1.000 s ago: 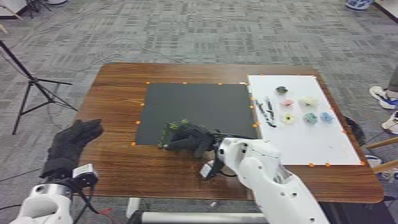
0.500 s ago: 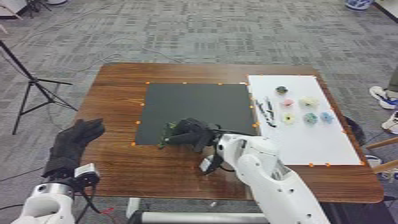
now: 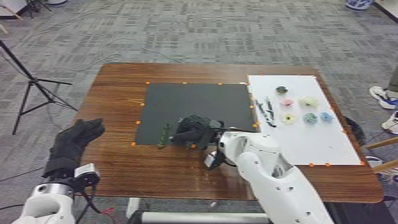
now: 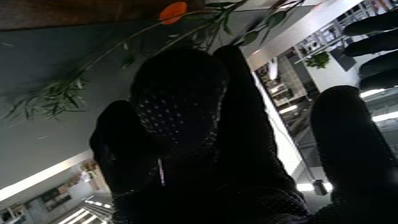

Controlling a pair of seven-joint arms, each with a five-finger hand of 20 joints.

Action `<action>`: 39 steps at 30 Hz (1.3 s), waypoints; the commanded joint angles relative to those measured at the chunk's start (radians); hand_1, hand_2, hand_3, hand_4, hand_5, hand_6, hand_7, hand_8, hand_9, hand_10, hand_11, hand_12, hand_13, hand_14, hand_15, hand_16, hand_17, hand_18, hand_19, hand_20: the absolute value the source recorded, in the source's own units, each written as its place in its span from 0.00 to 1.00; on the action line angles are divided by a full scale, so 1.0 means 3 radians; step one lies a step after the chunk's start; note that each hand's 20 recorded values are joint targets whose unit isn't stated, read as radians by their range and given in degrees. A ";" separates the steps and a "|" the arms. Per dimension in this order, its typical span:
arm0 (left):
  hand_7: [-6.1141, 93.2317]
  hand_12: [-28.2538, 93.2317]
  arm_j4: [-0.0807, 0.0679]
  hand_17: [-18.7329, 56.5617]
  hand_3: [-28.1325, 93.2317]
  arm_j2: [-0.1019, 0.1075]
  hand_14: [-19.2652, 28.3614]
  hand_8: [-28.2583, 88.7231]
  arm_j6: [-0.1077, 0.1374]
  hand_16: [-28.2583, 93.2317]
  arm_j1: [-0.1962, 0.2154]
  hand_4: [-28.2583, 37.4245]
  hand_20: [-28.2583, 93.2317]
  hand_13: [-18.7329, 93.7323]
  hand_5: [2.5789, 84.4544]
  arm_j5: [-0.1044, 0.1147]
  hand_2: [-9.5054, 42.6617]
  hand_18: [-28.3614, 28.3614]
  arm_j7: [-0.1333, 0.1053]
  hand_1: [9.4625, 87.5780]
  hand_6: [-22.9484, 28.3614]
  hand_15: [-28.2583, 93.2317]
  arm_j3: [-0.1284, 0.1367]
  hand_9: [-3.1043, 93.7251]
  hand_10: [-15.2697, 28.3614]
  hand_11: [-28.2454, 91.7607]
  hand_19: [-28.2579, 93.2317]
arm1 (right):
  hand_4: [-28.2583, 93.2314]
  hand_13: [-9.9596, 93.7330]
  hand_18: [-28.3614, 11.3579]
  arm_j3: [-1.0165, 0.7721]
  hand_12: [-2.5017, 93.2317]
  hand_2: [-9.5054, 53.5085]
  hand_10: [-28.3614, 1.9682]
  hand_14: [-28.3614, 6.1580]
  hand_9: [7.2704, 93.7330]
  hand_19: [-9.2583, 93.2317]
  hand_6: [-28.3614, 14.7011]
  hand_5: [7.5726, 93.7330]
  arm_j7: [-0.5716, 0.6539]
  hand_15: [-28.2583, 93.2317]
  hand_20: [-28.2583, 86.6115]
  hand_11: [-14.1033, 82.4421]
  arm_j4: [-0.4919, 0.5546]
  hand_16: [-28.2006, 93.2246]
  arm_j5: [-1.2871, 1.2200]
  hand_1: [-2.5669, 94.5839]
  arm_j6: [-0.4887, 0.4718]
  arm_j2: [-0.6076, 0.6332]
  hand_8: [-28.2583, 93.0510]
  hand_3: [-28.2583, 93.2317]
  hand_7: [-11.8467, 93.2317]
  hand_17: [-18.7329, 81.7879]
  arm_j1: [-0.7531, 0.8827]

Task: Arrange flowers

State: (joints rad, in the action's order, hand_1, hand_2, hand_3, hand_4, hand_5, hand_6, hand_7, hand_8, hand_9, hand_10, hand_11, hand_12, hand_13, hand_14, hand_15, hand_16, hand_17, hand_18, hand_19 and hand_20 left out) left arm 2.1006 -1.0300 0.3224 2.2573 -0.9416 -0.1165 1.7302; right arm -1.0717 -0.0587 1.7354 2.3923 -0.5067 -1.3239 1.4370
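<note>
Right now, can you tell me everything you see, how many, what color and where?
Wooden table: one, brown, centre
Board: one, dark grey, on the table
Sheet: one, white, table's right side
Leafy stems: count unclear, green, board's near left part
Slender twigs: count unclear, dark, sheet's left side
Flower heads on the sheet: one pink, one cream, one yellow, two blue
Small round piece: one, dark, sheet's far part
Markers: several, orange, around board and sheet
Tripod: one, black, left
Pot: one, blue-white, far right
Carpet: grey, floor
Arms: two, white, near edge
Left hand, right hand: black gloves
</note>
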 commanded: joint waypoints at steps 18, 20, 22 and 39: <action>0.23 0.34 0.0005 0.30 0.79 -0.0039 0.77 0.19 -0.0053 0.23 0.0047 0.00 0.34 0.49 0.60 0.0011 0.40 0.65 -0.0002 0.16 0.53 0.40 0.0013 0.53 0.68 0.42 0.28 | 0.11 1.00 0.24 -0.0480 0.13 0.39 0.49 0.67 0.74 1.00 0.62 0.73 0.0186 0.69 0.74 0.24 0.0499 0.44 -0.1208 0.23 0.0399 0.0341 0.16 0.71 0.27 0.80 0.0500; 0.23 0.34 0.0009 0.30 0.79 -0.0040 0.77 0.19 -0.0053 0.23 0.0048 0.00 0.34 0.49 0.60 0.0002 0.40 0.65 0.0005 0.16 0.53 0.40 0.0020 0.53 0.68 0.42 0.28 | 0.11 1.00 0.24 -0.0509 0.13 0.39 0.49 0.67 0.74 1.00 0.62 0.73 0.0233 0.70 0.74 0.24 0.0474 0.44 -0.1247 0.23 0.0378 0.0366 0.16 0.71 0.27 0.80 0.0572; 0.23 0.34 0.0007 0.30 0.79 -0.0032 0.77 0.19 -0.0059 0.23 0.0036 0.00 0.34 0.49 0.60 0.0005 0.40 0.65 0.0016 0.16 0.53 0.40 0.0018 0.53 0.68 0.42 0.28 | 0.11 1.00 0.24 -0.0530 0.13 0.39 0.49 0.67 0.74 1.00 0.62 0.74 0.0258 0.70 0.74 0.24 0.0441 0.44 -0.1224 0.23 0.0352 0.0363 0.16 0.71 0.27 0.81 0.0623; 0.23 0.34 0.0000 0.30 0.79 -0.0036 0.77 0.19 -0.0071 0.23 0.0024 0.00 0.34 0.49 0.60 0.0004 0.40 0.65 0.0006 0.16 0.53 0.40 -0.0017 0.53 0.68 0.42 0.28 | 0.11 1.00 0.24 -0.0552 0.13 0.39 0.49 0.67 0.71 1.00 0.61 0.71 0.0344 0.69 0.74 0.24 0.0193 0.44 -0.1105 0.24 0.0385 0.0237 0.16 0.70 0.26 0.81 0.0532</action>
State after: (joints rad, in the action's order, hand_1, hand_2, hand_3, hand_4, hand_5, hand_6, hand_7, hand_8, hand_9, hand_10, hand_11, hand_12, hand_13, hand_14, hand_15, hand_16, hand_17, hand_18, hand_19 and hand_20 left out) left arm 2.1007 -1.0344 0.3109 2.2586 -0.9417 -0.1127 1.7304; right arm -1.2430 0.0266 1.8199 2.0492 -0.4085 -1.2378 1.6283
